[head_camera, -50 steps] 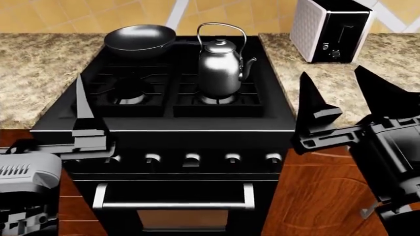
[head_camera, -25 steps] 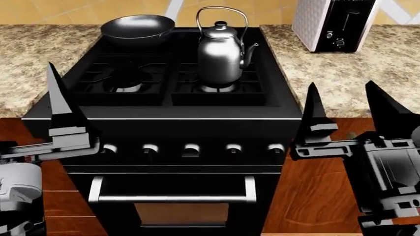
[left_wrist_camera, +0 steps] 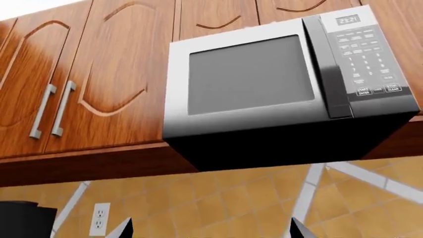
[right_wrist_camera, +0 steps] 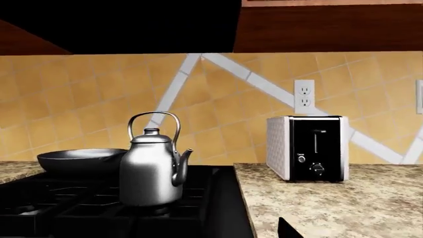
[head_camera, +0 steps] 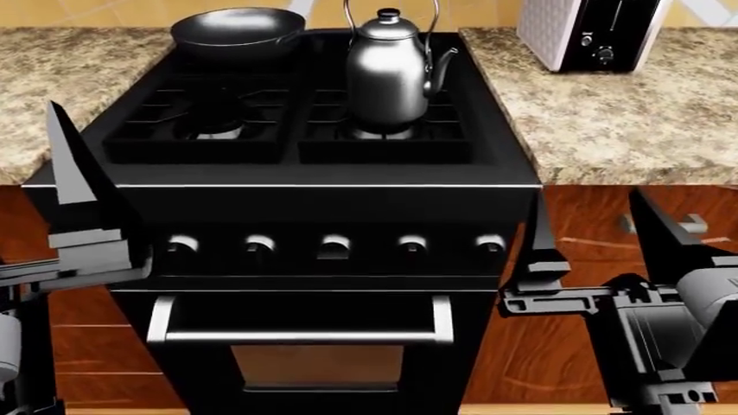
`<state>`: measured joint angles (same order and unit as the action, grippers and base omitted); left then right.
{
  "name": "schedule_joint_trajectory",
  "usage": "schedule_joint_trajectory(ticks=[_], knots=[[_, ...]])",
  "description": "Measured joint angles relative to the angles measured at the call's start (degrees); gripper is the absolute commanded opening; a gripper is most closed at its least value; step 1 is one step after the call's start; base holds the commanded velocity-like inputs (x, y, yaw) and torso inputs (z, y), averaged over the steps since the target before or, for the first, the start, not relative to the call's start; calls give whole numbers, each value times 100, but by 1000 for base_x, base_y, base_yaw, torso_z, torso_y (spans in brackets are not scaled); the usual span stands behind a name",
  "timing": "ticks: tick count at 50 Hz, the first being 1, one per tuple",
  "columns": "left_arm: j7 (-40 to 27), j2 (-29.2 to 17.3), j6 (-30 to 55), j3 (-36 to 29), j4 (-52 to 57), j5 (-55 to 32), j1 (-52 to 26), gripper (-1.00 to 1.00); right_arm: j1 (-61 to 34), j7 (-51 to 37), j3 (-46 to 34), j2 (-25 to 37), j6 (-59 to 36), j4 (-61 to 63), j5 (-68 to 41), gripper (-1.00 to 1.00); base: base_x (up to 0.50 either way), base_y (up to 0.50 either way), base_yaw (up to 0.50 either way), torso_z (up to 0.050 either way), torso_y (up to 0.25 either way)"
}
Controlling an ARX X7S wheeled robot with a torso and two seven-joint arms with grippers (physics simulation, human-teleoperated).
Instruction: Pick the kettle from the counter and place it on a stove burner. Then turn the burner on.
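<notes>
The shiny steel kettle (head_camera: 392, 78) stands upright on the front right stove burner (head_camera: 429, 137) of the black range, apart from both grippers; it also shows as the kettle (right_wrist_camera: 150, 171) in the right wrist view. No flame shows. My right gripper (head_camera: 600, 246) is open and empty, low in front of the range's right corner, beside the rightmost knob (head_camera: 490, 245). Of my left gripper, one finger (head_camera: 69, 177) shows at the range's front left corner. In the left wrist view the left gripper (left_wrist_camera: 210, 230) is open, aimed up at the wall.
A black frying pan (head_camera: 237, 30) sits on the back left burner. A white-and-black toaster (head_camera: 588, 30) stands on the granite counter (head_camera: 623, 112) right of the range. Several knobs (head_camera: 334, 247) line the front above the oven handle (head_camera: 300, 335). A microwave (left_wrist_camera: 264, 84) hangs overhead.
Both grippers have dropped lower, from level with the stovetop's front to in front of the knob panel and cabinets. The view has tilted down. The kettle has stayed on its burner.
</notes>
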<state>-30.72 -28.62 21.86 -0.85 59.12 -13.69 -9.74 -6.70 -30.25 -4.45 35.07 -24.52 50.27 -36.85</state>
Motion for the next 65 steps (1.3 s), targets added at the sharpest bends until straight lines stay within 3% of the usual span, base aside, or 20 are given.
schedule_joint_trajectory(ticks=[65], knots=[[-1085, -941, -331, -525, -3, -496, -104, 100, 208, 111, 105, -6, 291, -120, -445, 100, 0, 0, 0, -49, 0]])
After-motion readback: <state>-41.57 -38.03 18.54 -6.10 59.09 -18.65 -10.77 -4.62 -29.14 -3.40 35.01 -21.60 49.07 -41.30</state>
